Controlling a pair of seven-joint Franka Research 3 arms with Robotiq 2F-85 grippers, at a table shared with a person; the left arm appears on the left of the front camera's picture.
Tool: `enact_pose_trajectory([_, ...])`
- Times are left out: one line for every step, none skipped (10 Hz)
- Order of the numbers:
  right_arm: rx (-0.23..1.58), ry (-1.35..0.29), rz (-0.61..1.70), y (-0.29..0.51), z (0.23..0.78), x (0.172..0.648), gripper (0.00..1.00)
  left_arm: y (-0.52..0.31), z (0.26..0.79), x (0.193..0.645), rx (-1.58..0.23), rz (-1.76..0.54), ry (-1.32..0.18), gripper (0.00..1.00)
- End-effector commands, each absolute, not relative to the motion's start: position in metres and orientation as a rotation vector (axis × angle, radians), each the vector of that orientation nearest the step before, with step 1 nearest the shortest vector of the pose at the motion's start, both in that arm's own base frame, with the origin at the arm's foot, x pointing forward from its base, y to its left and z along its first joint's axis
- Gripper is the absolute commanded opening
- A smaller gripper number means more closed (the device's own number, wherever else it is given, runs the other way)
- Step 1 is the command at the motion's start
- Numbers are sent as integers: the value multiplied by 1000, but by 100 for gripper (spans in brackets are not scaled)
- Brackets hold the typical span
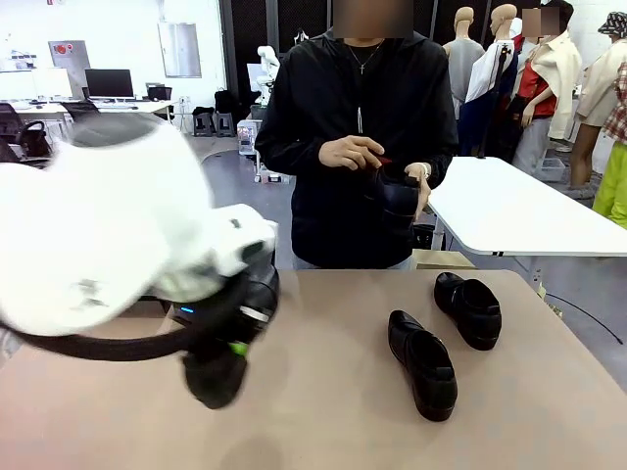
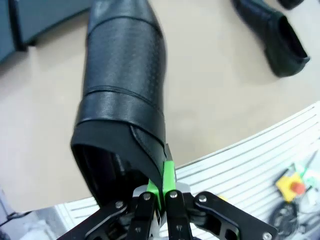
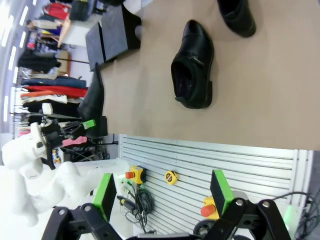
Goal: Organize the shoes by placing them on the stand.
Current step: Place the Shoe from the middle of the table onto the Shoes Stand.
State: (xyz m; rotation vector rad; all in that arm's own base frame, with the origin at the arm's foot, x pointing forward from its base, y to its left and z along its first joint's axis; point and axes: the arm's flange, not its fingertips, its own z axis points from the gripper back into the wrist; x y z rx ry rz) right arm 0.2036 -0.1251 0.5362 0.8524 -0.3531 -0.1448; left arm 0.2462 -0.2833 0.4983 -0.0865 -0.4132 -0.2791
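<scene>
Left fingers clamp one shoe by its heel rim above the desk, near the stand, probably for placing; right fingers apart.

1. Held loafer: glossy black leather with a finely perforated vamp. It is lifted above the table, its heel rim pinched in the left gripper and its toe pointing away from it.
2. Near loafer: upright on its sole on the table, right of centre, toe away from the robot.
3. Far loafer: upright, just beyond and roughly parallel, not touching it.
4. Fourth loafer: in the person's hands, beyond the far edge.
</scene>
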Motion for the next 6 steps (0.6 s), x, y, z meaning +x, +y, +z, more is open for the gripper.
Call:
enact_pose_trajectory([882, -375, -121, -125, 539, 204, 100, -192, 522, 250, -52, -293, -441, 0])
enact_pose_trajectory([882, -375, -121, -125, 539, 204, 100, -154, 524, 255, -24, -220, -437, 0])
enact_pose_trajectory([882, -375, -121, -125, 539, 204, 100, -121, 523, 260, 18, -115, -405, 0])
enact_pose_trajectory([882, -375, -121, -125, 539, 204, 100, -103, 521, 258, -17, 18, -330, 0])
enact_pose_trajectory([882, -375, -121, -125, 539, 204, 100, -102, 526, 247, -114, 338, -250, 0])
enact_pose_trajectory([882, -375, -121, -125, 539, 204, 100, -116, 543, 265, -13, -91, -372, 0])
